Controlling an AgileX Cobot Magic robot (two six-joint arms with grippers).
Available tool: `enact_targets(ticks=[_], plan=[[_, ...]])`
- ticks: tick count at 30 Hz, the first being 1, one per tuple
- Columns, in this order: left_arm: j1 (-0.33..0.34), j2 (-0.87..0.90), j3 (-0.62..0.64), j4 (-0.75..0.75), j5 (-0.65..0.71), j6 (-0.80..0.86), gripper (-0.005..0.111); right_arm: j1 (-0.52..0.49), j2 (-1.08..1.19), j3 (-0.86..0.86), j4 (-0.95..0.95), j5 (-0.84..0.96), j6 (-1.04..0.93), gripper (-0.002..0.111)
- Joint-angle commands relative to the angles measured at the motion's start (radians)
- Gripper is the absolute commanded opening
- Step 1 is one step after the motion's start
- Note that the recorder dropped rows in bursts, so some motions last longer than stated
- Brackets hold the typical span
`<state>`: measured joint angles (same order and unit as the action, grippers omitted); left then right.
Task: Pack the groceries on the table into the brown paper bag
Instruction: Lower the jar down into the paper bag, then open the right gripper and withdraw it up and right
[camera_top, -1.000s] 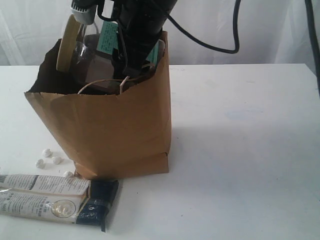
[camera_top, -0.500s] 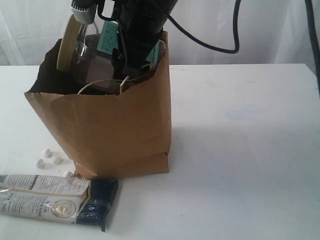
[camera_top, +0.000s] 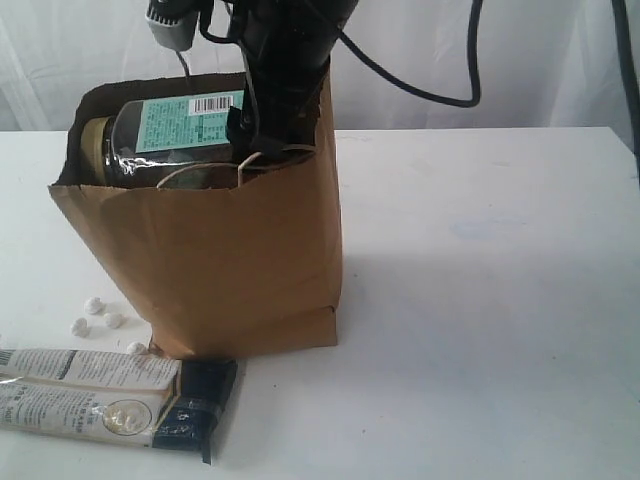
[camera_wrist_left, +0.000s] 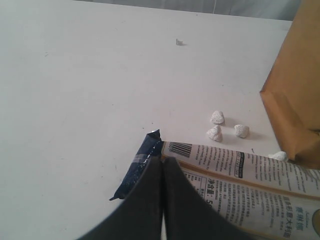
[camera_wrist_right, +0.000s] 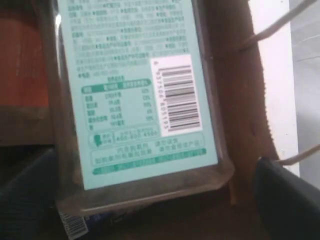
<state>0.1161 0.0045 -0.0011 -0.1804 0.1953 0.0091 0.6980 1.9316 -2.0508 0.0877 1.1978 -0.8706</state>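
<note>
the clear jar (camera_top: 165, 135) lies on its side in the mouth of the brown paper bag (camera_top: 230, 260), yellow lid (camera_top: 95, 145) to the left and green label up. it sits high, only just below the rim. the right gripper (camera_top: 262, 120) reaches down into the bag at the jar's right end. in its wrist view the fingers (camera_wrist_right: 285, 200) stand wide apart with nothing pinched between them, so the jar looks free.

the step in hand, as i judge it, is getting that arm out cleanly. a twine handle (camera_top: 200, 170) loops just beside the gripper, and the bag's near wall is soft and leans left, so a straight lift with the jaws kept wide seems safest. any sideways drag could hook the twine or tip the bag.

the left gripper (camera_wrist_left: 163, 165) is clenched on nothing, hovering over the dark end of the long twin packet (camera_top: 110, 395), which lies on the table (camera_top: 480, 300) near the bag's left corner, beside a few small white lumps (camera_top: 100, 315). the packet is still to pack. with the jar lying across the opening, it probably needs to go in end first along a wall.
</note>
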Motion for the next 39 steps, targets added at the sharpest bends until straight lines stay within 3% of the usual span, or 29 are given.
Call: enact_targets(ticks=[1,9,19,27,34,37,39], plan=[[-0.003,-0.005,0.001,-0.007,-0.006,-0.009,0.0,-0.002,-0.036,-0.012,-0.015,-0.06,0.004,0.103],[-0.003,-0.005,0.001,-0.007,-0.004,-0.009,0.0,-0.002,-0.121,-0.012,-0.011,-0.183,0.004,0.103],[-0.003,-0.005,0.001,-0.007,-0.002,-0.009,0.0,-0.002,-0.157,-0.012,0.004,-0.176,0.18,0.103],[-0.003,-0.005,0.001,-0.007,-0.002,-0.009,0.0,-0.002,-0.166,-0.012,0.073,-0.096,0.201,0.103],[-0.003,-0.005,0.001,-0.007,-0.002,-0.009,0.0,-0.002,-0.234,-0.012,0.1,-0.054,0.7,0.103],[-0.003,-0.005,0.001,-0.007,-0.002,-0.009,0.0,-0.002,-0.28,-0.012,-0.001,-0.039,0.743,0.103],[-0.003,-0.005,0.001,-0.007,-0.002,-0.009,0.0,-0.002,-0.307,-0.012,-0.164,-0.021,0.743,0.103]])
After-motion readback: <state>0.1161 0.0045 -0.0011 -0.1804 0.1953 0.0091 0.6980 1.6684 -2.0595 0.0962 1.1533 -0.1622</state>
